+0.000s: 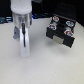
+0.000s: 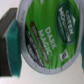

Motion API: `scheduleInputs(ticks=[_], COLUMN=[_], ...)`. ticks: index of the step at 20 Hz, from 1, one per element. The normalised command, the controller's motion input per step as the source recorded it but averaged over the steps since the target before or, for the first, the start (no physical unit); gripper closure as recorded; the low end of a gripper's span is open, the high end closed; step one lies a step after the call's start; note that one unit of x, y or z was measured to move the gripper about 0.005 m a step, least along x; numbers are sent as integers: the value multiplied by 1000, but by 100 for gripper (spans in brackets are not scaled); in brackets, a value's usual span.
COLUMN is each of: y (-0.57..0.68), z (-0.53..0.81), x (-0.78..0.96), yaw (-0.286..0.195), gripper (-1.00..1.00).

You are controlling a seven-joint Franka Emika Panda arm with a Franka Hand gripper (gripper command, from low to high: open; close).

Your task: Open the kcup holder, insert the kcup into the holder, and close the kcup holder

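Item: gripper, left of centre in the exterior view, clamped on the green-topped kcup; kcup holder sits upper right, apparently open; risk: off-centre pinch lets cup slip or tilt over the slot.

The tool hangs over the table — the kcup holder well apart, its pod tops showing.
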Motion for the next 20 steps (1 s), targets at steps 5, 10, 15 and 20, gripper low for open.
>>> scheduleInputs(ticks=[5, 10, 15, 20], y=[534, 611, 634, 631], z=[839, 776, 666, 623], x=[204, 193, 218, 291], yaw=[-2, 13, 29, 29], gripper=[100, 100, 100, 100])
